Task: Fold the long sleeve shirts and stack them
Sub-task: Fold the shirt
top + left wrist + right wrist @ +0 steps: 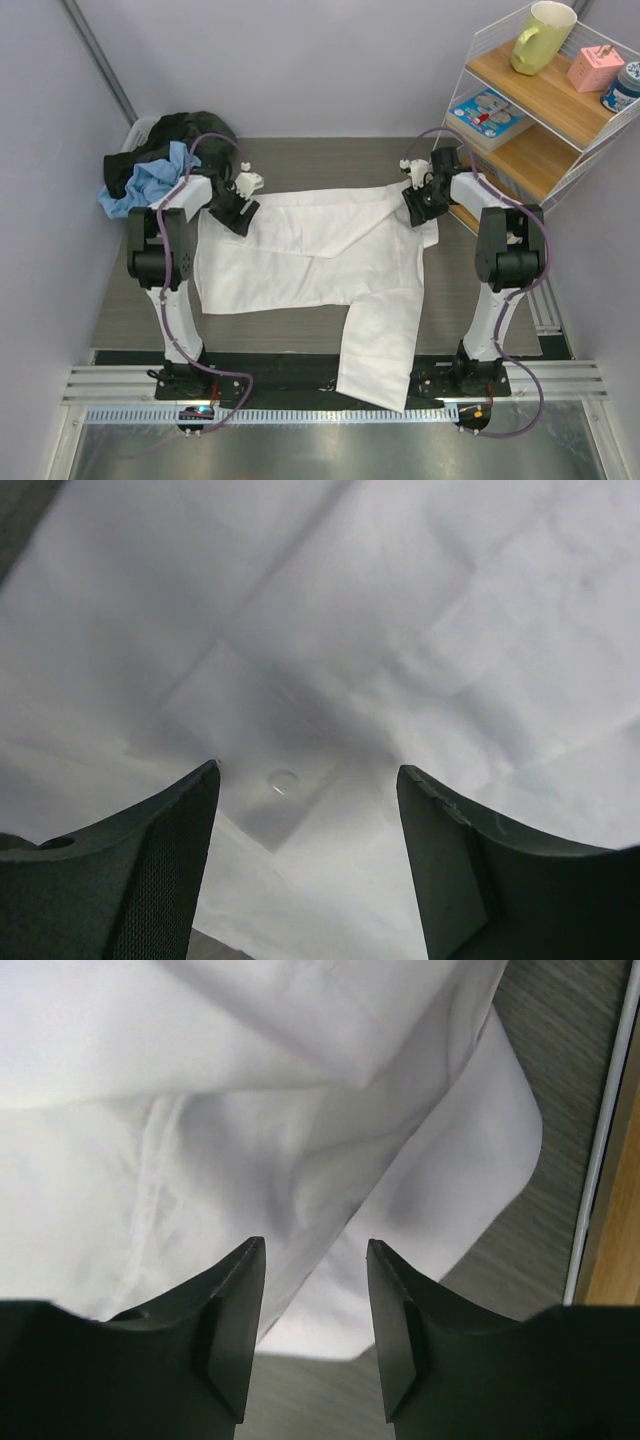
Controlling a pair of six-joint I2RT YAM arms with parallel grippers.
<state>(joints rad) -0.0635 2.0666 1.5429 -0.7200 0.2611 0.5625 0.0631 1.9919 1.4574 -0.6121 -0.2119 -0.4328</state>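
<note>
While the shirt (310,250) lies spread at the table's (130,320) centre, one sleeve trailing toward 6 o'clock, left gripper (238,212) over its 10 o'clock corner, jaws wide and empty, right gripper (420,205) at 2 o'clock, jaws parted, nothing pinched.

I count two grippers, my left gripper (308,770) and right gripper (313,1243), one white shirt (320,250), one pile of dark and blue clothes (165,160), one wire shelf (545,92), one yellow mug (542,36), one pink box (596,68), one jar (625,88).
</note>
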